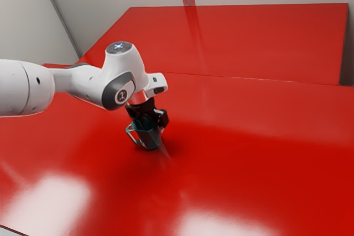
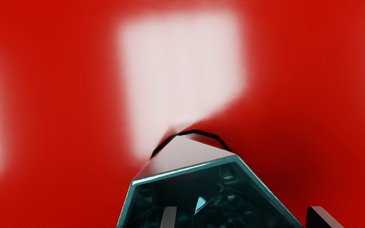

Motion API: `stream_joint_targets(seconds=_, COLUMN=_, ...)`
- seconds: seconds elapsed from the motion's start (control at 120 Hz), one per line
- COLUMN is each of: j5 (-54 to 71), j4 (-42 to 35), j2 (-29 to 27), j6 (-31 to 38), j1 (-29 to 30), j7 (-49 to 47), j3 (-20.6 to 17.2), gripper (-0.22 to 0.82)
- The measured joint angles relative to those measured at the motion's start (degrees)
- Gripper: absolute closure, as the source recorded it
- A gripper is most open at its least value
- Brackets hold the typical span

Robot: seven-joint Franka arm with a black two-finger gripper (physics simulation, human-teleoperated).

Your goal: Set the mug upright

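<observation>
In the exterior view, the black gripper [image 1: 148,116] is directly over the teal mug [image 1: 148,138], its fingertips overlapping the mug's upper part. The mug's handle [image 1: 130,134] points toward the exterior view's left. In the wrist view, the gripper [image 2: 242,207] stands open and wide. One of its fingers [image 2: 169,217] is inside or over the mouth of the mug [image 2: 182,171], and the other is outside, so the wall lies between them. The mug's opening faces the hand, with some outer wall showing too; its exact tilt I cannot tell.
A glossy red table [image 1: 254,164] with bright reflections surrounds the mug. Behind it lies another red surface [image 1: 249,40], in front of pale walls.
</observation>
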Motion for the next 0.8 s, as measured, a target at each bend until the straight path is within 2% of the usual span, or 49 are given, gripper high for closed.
stream_joint_targets(seconds=0.167, j5=-0.03, j4=0.06, j2=-2.83, j6=-1.21, j1=-0.01, j7=0.13, j3=-1.27, gripper=0.09)
stream_joint_targets(seconds=0.392, j5=-0.38, j4=1.29, j2=-7.84, j6=-2.66, j1=-1.09, j7=0.45, j3=-1.84, gripper=0.03)
stream_joint_targets(seconds=0.6, j5=-0.10, j4=9.78, j2=-8.15, j6=-8.67, j1=-0.33, j7=0.71, j3=-1.61, gripper=0.01)
stream_joint_targets(seconds=0.8, j5=0.16, j4=21.18, j2=-7.19, j6=-18.48, j1=0.40, j7=0.86, j3=-1.59, gripper=0.00)
